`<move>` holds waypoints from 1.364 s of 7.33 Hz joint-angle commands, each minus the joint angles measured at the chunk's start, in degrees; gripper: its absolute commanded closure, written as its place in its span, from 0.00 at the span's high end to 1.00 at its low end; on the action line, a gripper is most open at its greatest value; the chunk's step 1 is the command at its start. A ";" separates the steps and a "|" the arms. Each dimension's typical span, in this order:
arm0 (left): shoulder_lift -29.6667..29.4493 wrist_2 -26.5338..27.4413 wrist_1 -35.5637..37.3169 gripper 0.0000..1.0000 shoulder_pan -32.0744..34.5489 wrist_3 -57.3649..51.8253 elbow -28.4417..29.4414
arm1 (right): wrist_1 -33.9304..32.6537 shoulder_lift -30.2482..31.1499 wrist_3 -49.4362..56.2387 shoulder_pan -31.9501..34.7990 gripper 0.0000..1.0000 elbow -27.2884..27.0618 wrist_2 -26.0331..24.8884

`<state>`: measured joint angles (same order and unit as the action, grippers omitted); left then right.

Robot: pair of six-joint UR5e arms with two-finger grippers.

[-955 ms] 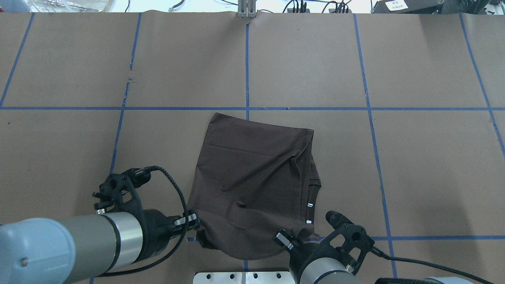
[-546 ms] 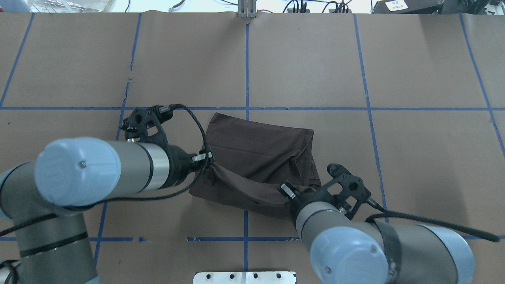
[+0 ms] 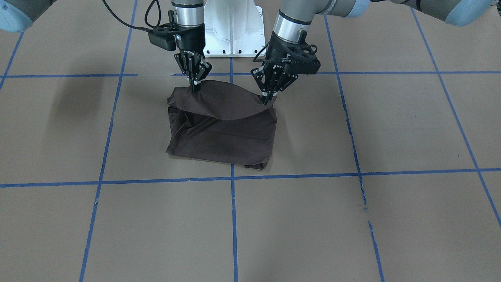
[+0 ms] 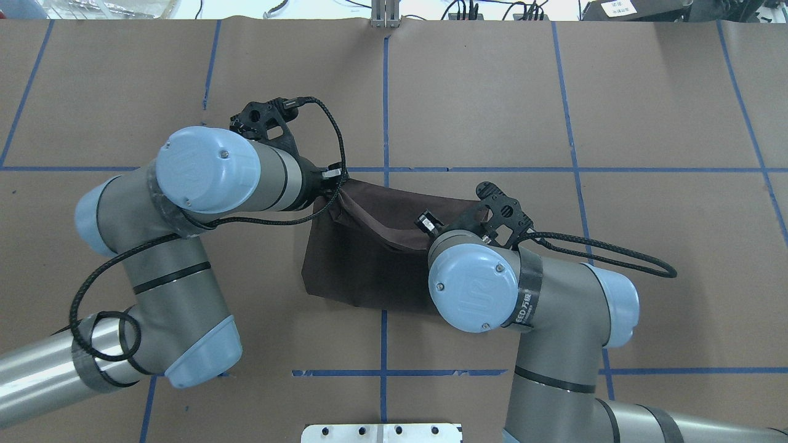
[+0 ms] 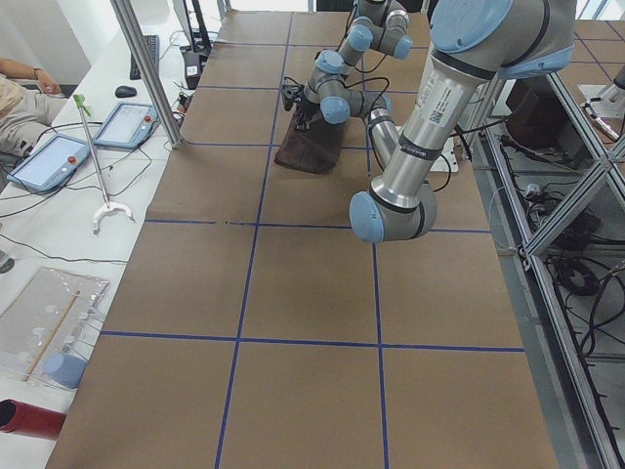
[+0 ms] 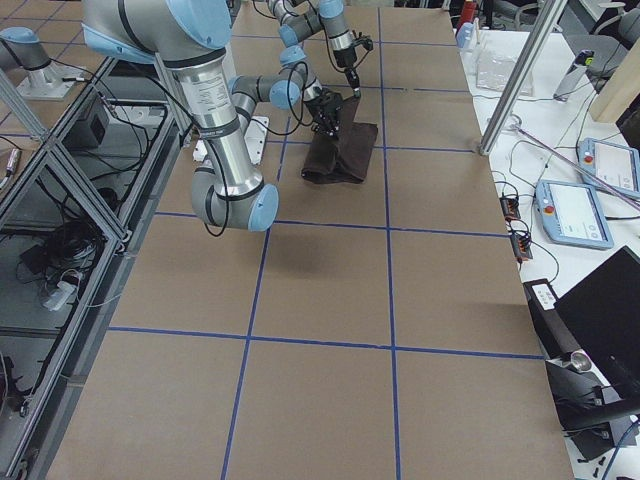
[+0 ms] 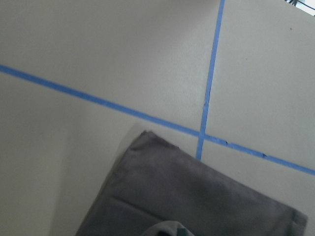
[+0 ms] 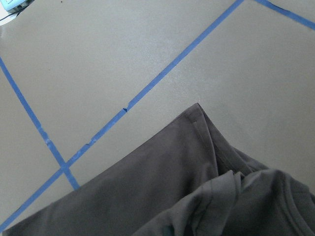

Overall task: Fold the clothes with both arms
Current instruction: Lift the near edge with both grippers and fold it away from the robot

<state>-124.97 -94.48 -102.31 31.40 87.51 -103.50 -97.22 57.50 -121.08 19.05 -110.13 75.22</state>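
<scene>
One dark T-shirt (image 3: 223,137), part-folded, lay on the tabletop (image 3: 352,219) near the robot. The left pincer (image 3: 267,98) and right pincer (image 3: 194,87) were each clamped on a corner of its raised edge, cloth sagging between. The flat layer's far edge lay beyond both, parallel, neither arm nearer.

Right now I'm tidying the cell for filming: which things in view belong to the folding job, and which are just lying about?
In the job:
- brown T-shirt
- left pincer and right pincer, both shut on its raised edge

Lying about, on the side bench:
- two tablets
- grabber stick
- red cylinder
</scene>
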 commanded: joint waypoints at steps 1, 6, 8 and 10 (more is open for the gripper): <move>-1.94 0.17 -5.70 0.00 1.12 -1.98 8.72 | 5.18 -0.98 2.33 2.73 0.00 7.53 0.89; -4.41 0.35 -13.01 0.00 1.12 -2.26 21.05 | 10.73 -2.57 4.61 3.97 0.00 16.70 0.89; -4.06 0.26 -13.96 0.99 1.56 -8.29 20.88 | 10.91 -2.57 14.30 4.32 0.99 16.70 0.89; -0.74 -0.96 -14.41 1.00 3.92 -16.61 16.69 | 11.17 -2.83 21.11 5.37 1.00 15.13 4.20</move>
<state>-128.11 -94.61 -116.34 33.70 76.71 -84.04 -86.26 54.82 -104.70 23.83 -94.07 77.01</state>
